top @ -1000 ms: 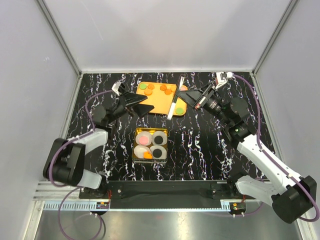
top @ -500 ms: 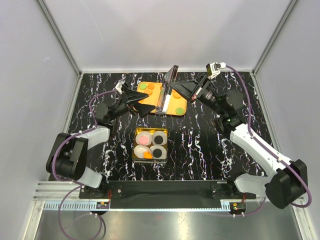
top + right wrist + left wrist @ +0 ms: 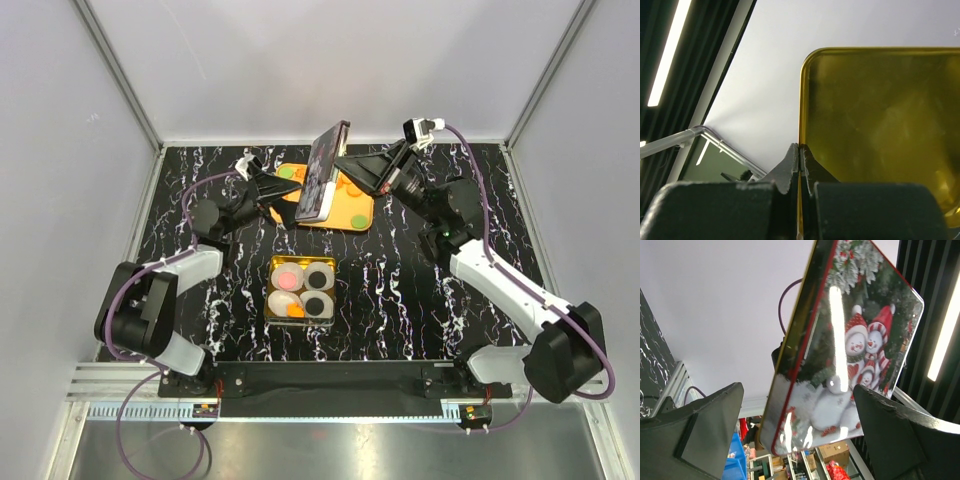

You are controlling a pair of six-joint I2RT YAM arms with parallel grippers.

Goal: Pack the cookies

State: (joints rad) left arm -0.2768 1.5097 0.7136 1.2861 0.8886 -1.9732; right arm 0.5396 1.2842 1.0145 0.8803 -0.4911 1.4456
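Note:
A tin lid (image 3: 322, 172) with a snowman picture (image 3: 840, 355) hangs tilted on edge above the orange tray (image 3: 362, 213). My right gripper (image 3: 347, 165) is shut on its rim (image 3: 799, 165); the lid's gold inside (image 3: 880, 125) fills the right wrist view. My left gripper (image 3: 285, 195) is open just left of the lid, whose lower end shows between the fingers (image 3: 705, 430) without touching them. Cookies (image 3: 355, 221) lie on the tray, green and orange. More cookies (image 3: 289, 279) sit in the white paper cups inside the gold tin (image 3: 301, 262).
The open gold tin with its cups stands mid-table in front of the tray. Black marbled tabletop surrounds both. White walls close in the left, right and far sides.
My right gripper has carried the lid up and to the left, turning it less upright over the tray. My left gripper has risen toward the lid, staying open.

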